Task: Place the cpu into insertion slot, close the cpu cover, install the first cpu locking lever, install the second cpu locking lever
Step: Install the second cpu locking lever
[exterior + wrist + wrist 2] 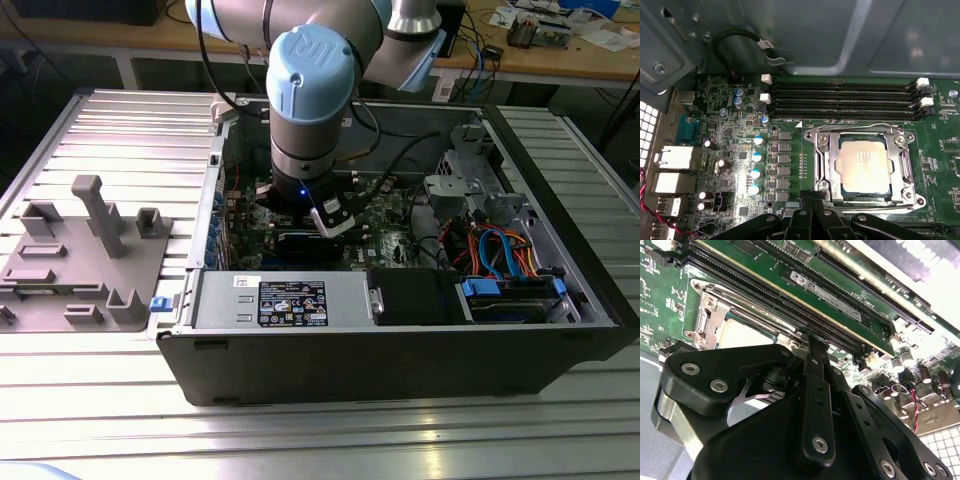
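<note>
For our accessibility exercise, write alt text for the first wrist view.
The cpu sits in the insertion slot with the silvery cpu cover closed around it, on a green motherboard. Black memory slots run beside the socket, and the gripper hangs at the socket's edge.

The cpu, a flat square chip with a pale silver top, sits level in the slot, just beyond the tips of the pincer. The cover, a thin silvery frame, lies closed flat around the chip, whose top shows through its window. In the second wrist view the cpu lies just past the pincer.
</note>
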Controlling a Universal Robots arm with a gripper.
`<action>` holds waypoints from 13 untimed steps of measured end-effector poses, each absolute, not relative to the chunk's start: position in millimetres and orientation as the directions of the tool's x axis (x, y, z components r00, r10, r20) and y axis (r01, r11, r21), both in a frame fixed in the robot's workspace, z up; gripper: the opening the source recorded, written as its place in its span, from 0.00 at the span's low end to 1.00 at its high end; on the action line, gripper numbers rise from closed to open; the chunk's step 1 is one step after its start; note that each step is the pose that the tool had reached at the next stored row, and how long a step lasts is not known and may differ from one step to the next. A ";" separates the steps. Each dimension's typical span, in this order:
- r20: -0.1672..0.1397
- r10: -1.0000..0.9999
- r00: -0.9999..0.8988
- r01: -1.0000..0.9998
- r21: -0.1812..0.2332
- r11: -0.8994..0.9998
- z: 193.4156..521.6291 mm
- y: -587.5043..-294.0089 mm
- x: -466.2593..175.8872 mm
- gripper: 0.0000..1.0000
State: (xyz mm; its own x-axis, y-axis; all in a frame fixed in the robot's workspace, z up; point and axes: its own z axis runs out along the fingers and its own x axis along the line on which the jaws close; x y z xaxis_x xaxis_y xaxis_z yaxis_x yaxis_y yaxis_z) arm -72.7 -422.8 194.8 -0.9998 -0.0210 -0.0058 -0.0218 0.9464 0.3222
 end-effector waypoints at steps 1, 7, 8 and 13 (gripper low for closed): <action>-0.006 -0.021 -1.000 -0.022 0.324 0.946 194.5 -422.8 -72.7 0.11; -0.006 -0.021 -1.000 -0.022 0.327 0.945 194.1 -422.8 -72.7 0.11; -0.006 -0.021 -1.000 -0.022 0.327 0.945 194.5 -422.8 -72.7 0.11; -0.006 -0.021 -1.000 -0.022 0.327 0.945 199.8 -422.8 -72.8 0.11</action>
